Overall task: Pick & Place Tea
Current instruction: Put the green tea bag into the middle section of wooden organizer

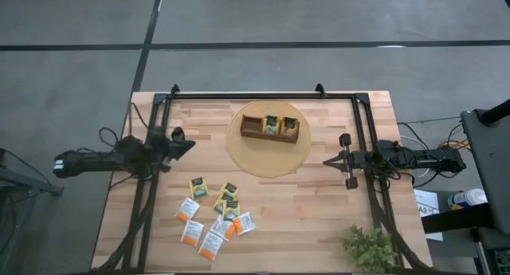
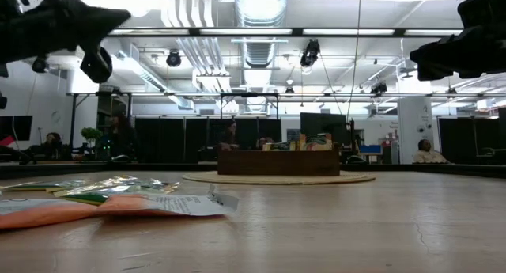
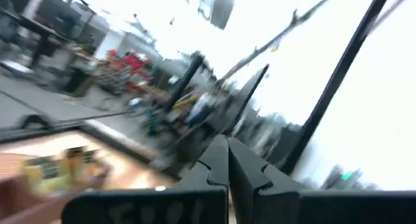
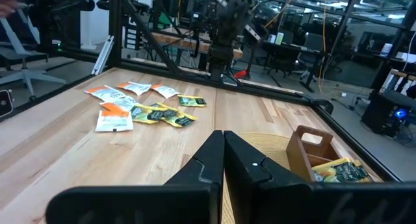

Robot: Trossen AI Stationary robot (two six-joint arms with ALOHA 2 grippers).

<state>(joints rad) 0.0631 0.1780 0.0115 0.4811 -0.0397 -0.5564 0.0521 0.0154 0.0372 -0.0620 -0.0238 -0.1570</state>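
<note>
The left end effector (image 1: 190,144) hangs above the counter's (image 1: 319,203) left side, fingers pressed together, holding nothing. The right end effector (image 1: 328,160) hangs at the right side, also closed and empty. The loose tea packets (image 1: 213,214) lie spread on the counter's front, well apart from both. A wooden tray (image 1: 270,127) holding a few packets rests on a round mat (image 1: 267,159) between the arms. A small plant (image 1: 370,248) stands at the front right corner.
</note>
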